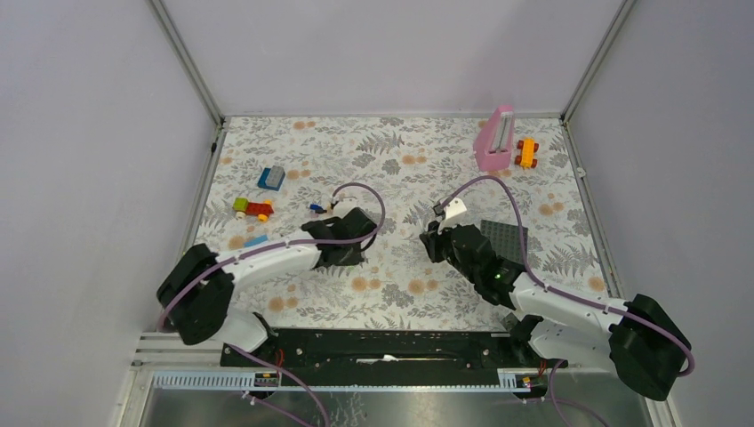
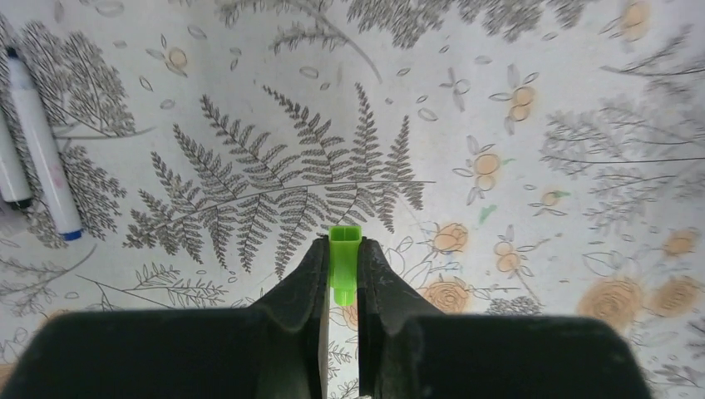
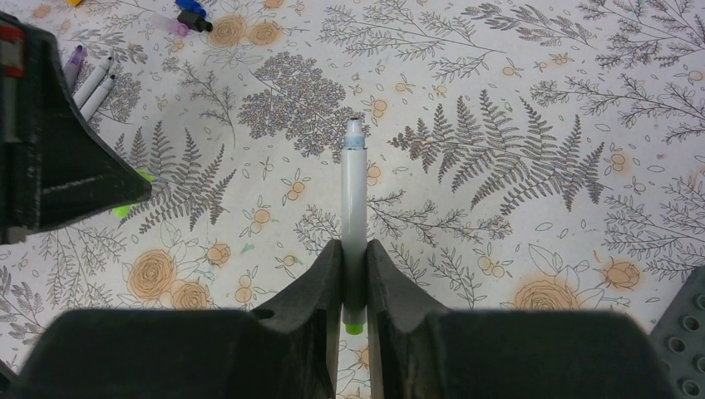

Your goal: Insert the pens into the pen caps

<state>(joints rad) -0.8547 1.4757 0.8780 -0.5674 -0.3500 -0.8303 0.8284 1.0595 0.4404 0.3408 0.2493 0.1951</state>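
My left gripper (image 2: pixel 342 246) is shut on a bright green pen cap (image 2: pixel 345 259), held a little above the floral cloth with its square open end pointing forward. In the same view, two white pens (image 2: pixel 41 137) lie side by side at the far left. My right gripper (image 3: pixel 354 246) is shut on a white pen (image 3: pixel 354 191) that sticks straight forward, with a green end behind the fingers. The right wrist view also shows the left gripper (image 3: pixel 58 166) with the green cap (image 3: pixel 125 208) at the left. From above, the two grippers (image 1: pixel 360 233) (image 1: pixel 436 236) face each other, apart.
A blue cap (image 3: pixel 189 7) and a black cap (image 3: pixel 201 23) lie just beyond the left gripper. Toy bricks (image 1: pixel 272 178) and a small toy vehicle (image 1: pixel 253 209) sit at the left. A pink block (image 1: pixel 494 140) and an orange toy (image 1: pixel 527 152) stand at the back right. A grey studded plate (image 1: pixel 505 236) lies by the right arm.
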